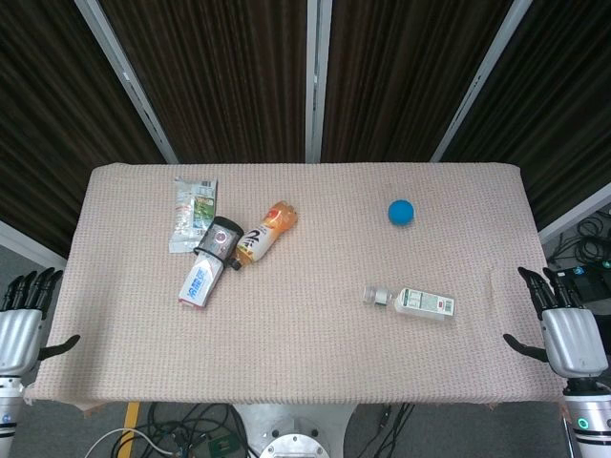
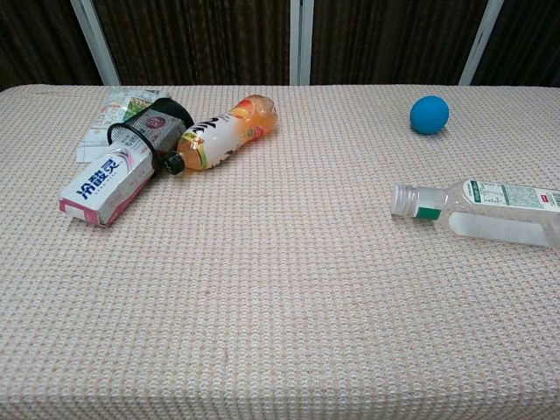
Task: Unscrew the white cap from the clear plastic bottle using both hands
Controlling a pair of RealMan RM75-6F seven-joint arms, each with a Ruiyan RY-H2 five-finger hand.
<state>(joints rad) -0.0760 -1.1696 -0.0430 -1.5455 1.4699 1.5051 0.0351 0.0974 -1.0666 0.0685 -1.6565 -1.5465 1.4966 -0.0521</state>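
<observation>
The clear plastic bottle [image 1: 415, 302] lies on its side on the right part of the table, white cap [image 1: 372, 296] pointing left. The chest view shows the same bottle [image 2: 490, 210] with its cap [image 2: 404, 199] at the left end and a green-and-white label. My left hand [image 1: 21, 324] hangs off the table's left edge, fingers spread and empty. My right hand [image 1: 565, 329] is off the right edge, also spread and empty, well clear of the bottle. Neither hand appears in the chest view.
A blue ball [image 1: 401, 212] sits behind the bottle. At the left lie an orange drink bottle [image 1: 265, 232], a pink-and-white box [image 1: 199, 283], a dark round item [image 1: 220, 240] and a white packet [image 1: 194, 212]. A beige cloth [image 1: 305, 353] covers the table.
</observation>
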